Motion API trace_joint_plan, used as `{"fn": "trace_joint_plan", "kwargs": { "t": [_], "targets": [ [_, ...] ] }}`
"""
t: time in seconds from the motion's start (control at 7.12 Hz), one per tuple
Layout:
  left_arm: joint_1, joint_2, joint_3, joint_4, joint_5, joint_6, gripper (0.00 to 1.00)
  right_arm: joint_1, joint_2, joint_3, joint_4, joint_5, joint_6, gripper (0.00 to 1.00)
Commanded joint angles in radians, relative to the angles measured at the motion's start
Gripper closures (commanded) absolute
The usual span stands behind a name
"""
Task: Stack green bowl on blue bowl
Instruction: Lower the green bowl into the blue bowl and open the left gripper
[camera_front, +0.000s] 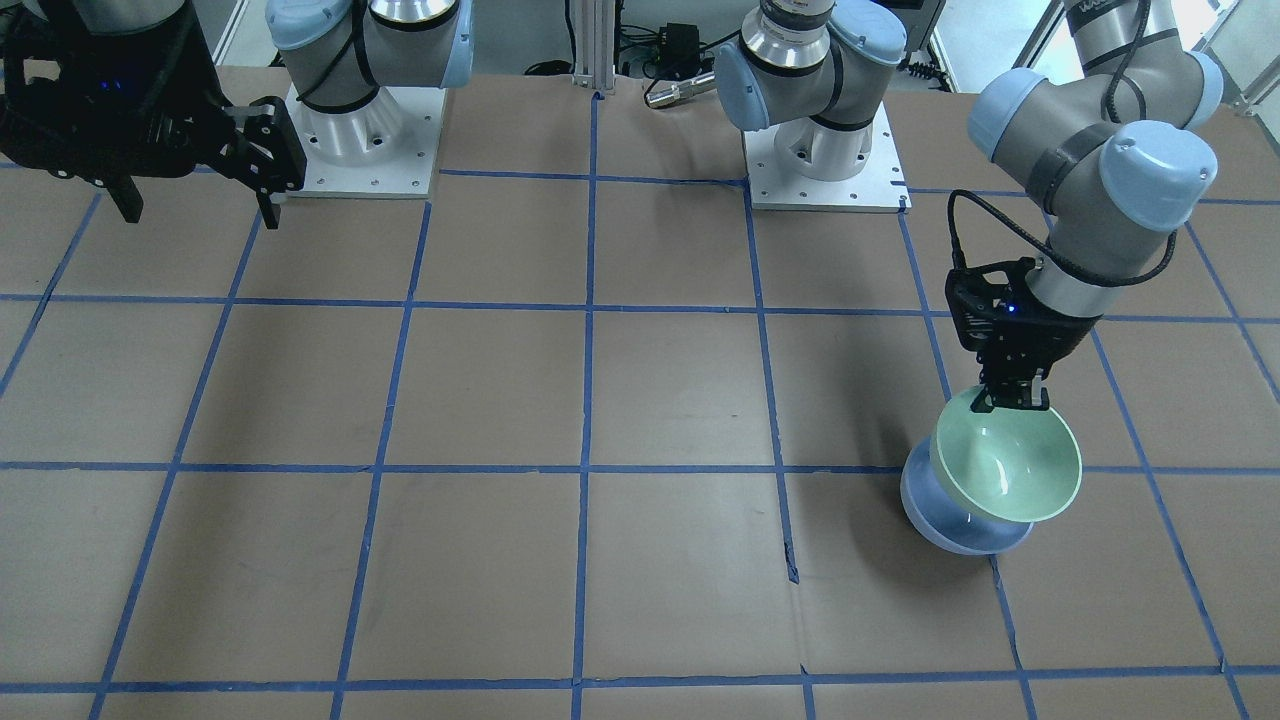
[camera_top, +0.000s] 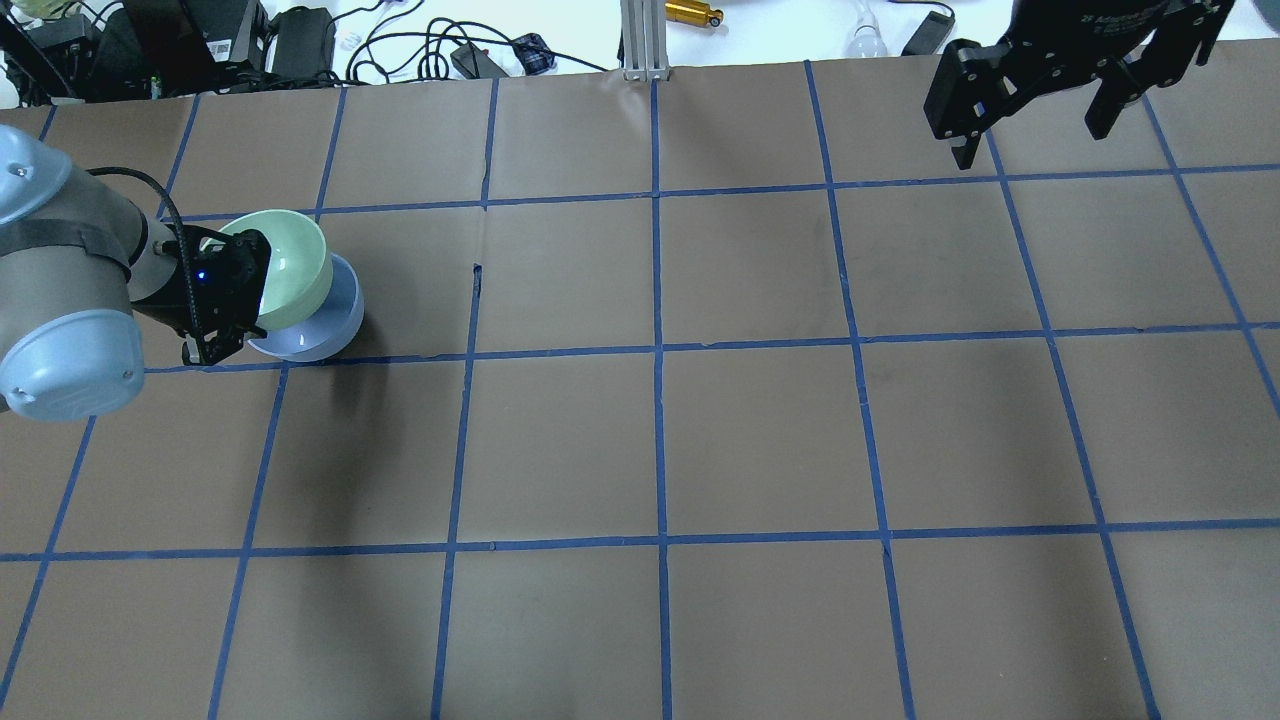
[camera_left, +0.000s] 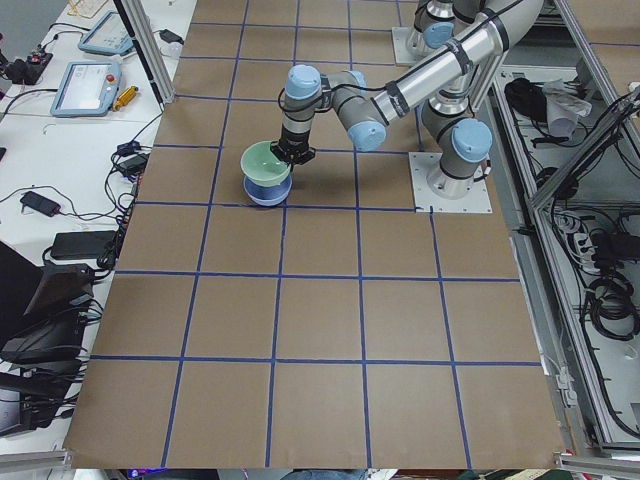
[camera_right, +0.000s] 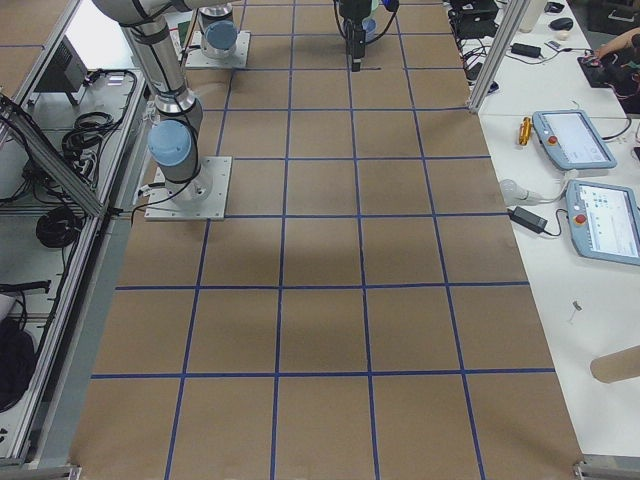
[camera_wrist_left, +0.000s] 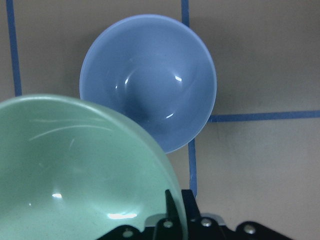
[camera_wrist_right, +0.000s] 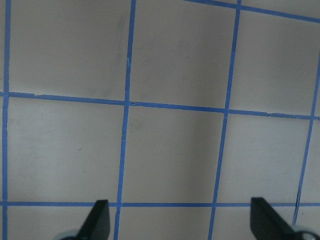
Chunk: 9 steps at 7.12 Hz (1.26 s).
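The green bowl (camera_front: 1010, 467) hangs tilted in the air, pinched at its rim by my left gripper (camera_front: 1012, 400), which is shut on it. It overlaps the blue bowl (camera_front: 948, 528), which stands on the table just below and beside it. In the overhead view the green bowl (camera_top: 290, 262) covers part of the blue bowl (camera_top: 325, 325) and the left gripper (camera_top: 235, 300) is at its near rim. The left wrist view shows the green bowl (camera_wrist_left: 75, 175) above the blue bowl (camera_wrist_left: 150, 80). My right gripper (camera_front: 200, 200) is open, empty and high, far from both bowls.
The table (camera_top: 660, 430) is brown paper with a blue tape grid. The two arm bases (camera_front: 365, 140) stand at the robot's edge. Cables and boxes (camera_top: 300, 40) lie beyond the far edge.
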Motion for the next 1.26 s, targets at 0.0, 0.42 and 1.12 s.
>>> {"fn": "trace_joint_plan", "kwargs": {
  "t": [0.0,0.42,1.12],
  "targets": [
    [0.002,-0.007,-0.020,0.020,-0.002,0.007,1.00,0.000,0.000,0.000,0.000,0.000,0.000,0.00],
    [0.012,-0.032,-0.012,0.085,0.000,0.007,1.00,0.000,0.000,0.000,0.000,0.000,0.000,0.00],
    [0.000,-0.003,-0.002,0.068,0.003,-0.109,0.00,0.000,0.000,0.000,0.000,0.000,0.000,0.00]
  ]
}}
